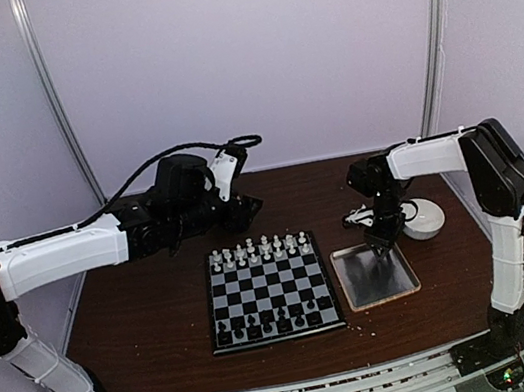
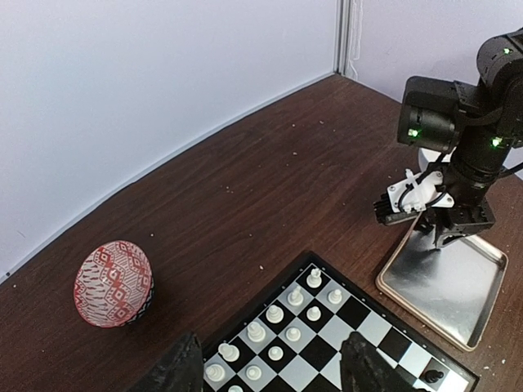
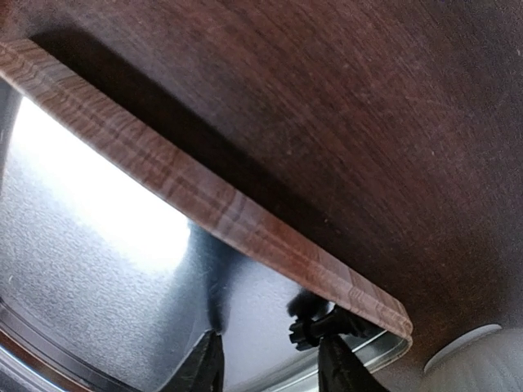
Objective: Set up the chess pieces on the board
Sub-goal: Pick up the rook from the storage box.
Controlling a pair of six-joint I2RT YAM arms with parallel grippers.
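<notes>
The board [image 1: 271, 286] lies mid-table, with white chess pieces [image 1: 257, 251] along its two far rows and black ones [image 1: 264, 322] along the near rows. My left gripper [image 1: 247, 209] hovers beyond the board's far edge; in the left wrist view its fingers [image 2: 176, 367] stand open over the white pieces [image 2: 294, 314] with nothing between them. My right gripper [image 1: 382, 244] is down at the far end of the wooden-rimmed tray [image 1: 376, 275]. Its fingertips [image 3: 204, 363] are apart. A small black piece [image 3: 315, 322] lies on its side on the tray metal, against the right finger.
A red-and-white patterned bowl [image 2: 114, 283] sits left of the board's far corner. Just right of the tray stands a white round dish [image 1: 423, 218]. The tray's wooden rim [image 3: 204, 196] runs close above my right fingers. Pale crumbs dot the brown table.
</notes>
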